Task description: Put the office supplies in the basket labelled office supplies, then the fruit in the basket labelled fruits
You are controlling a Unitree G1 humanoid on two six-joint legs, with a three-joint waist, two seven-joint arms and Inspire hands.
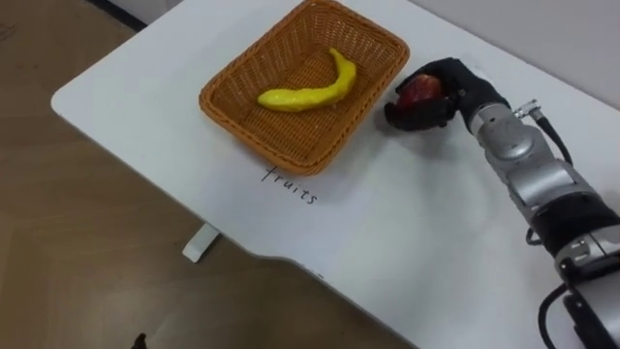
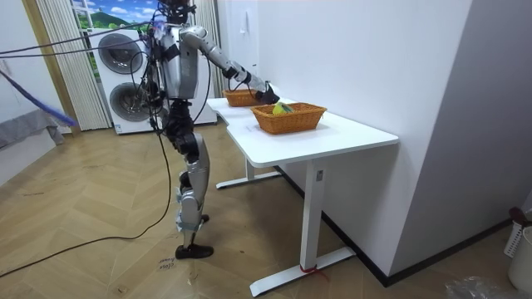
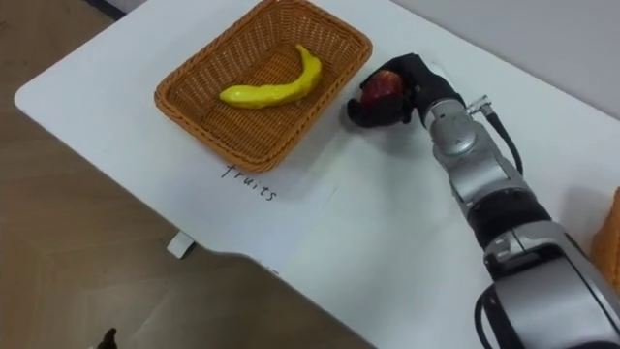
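Right hand (image 1: 453, 85) - dark fingers curled round a red apple (image 1: 419, 89), firm grasp, wrist and forearm reaching in from the lower right. The apple sits in the palm, facing the basket, with the fingers wrapping it above and below. Skin is red with a paler yellowish patch; much of the fruit is covered by the fingers.

Hand and apple are low over the white table (image 1: 407, 233), just beside the right-hand wall of the wicker fruit basket (image 1: 247, 131). The apple is outside the rim; I cannot tell whether the hand touches the basket.

The basket is rectangular, with an orange-brown weave, and stands cornerwise near the table's edge. Inside lies one banana (image 1: 305, 94) - yellow and curved, lying diagonally across the bottom with its thin end toward the far corner.

A handwritten label (image 1: 291, 184) is on the tabletop just in front of the basket's near side.

In the room view the robot stands upright on the wood floor at the table's long side, right arm stretched out over the top. A second wicker basket (image 2: 241, 97) stands farther along the table, and stacked washing machines (image 2: 125, 75) stand behind the robot.
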